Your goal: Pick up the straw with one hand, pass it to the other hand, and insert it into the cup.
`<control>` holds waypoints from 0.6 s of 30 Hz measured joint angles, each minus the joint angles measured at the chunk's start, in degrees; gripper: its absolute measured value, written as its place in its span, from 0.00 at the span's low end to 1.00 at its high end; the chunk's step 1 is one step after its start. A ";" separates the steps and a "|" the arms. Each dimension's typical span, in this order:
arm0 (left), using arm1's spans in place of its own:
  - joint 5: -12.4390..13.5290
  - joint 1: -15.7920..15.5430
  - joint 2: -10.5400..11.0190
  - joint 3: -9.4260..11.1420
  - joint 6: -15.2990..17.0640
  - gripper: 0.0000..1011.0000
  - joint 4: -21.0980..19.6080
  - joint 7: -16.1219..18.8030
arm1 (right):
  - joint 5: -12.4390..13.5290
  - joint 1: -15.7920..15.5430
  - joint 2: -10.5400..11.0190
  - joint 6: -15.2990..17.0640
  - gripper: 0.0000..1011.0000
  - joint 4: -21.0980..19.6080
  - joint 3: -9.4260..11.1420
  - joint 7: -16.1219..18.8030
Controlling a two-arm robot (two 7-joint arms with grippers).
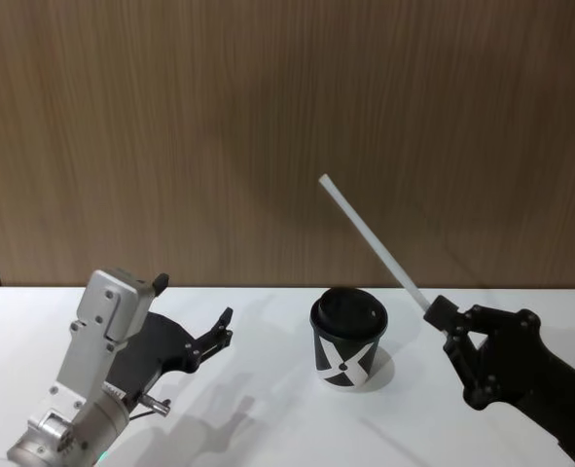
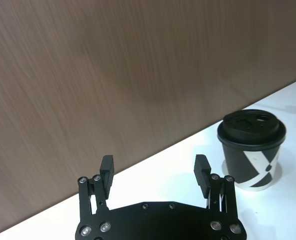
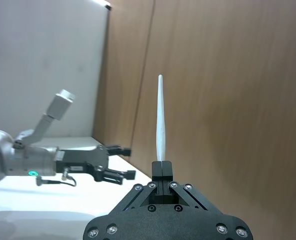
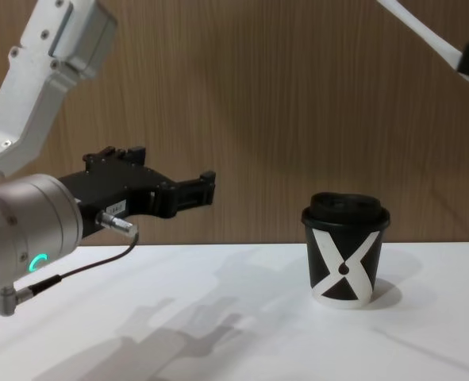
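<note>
Lower end of straw [image 1: 370, 236] clenched in right gripper [image 1: 439, 313] jaws; long axis slanting up leftward. Jaws of left gripper [image 1: 224, 329] spread, empty, left of cup [image 1: 348, 341].

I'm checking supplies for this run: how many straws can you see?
1. The straw is pinched at its lower end by the right gripper, raised to the right of the cup, slanting up leftward. None seems hidden.

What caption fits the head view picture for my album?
Right claw holds a thin white straw beside the black X-marked paper cup; left claw open.
</note>
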 joint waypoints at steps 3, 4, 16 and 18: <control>-1.49 0.00 0.22 -0.39 0.88 0.99 -0.60 -1.50 | 0.80 0.65 0.06 -0.01 0.00 0.12 -0.62 1.15; -1.86 0.00 0.28 -0.51 1.11 0.99 -0.78 -1.87 | 1.17 0.98 0.09 -0.01 0.00 0.20 -0.95 1.70; -10.61 0.11 1.46 -2.97 6.30 0.99 -4.14 -9.65 | 2.72 2.30 0.18 -0.01 0.00 0.44 -2.25 3.97; -13.53 0.11 1.85 -3.73 8.07 0.99 -5.10 -11.94 | 2.90 2.46 0.19 -0.01 0.00 0.47 -2.39 4.22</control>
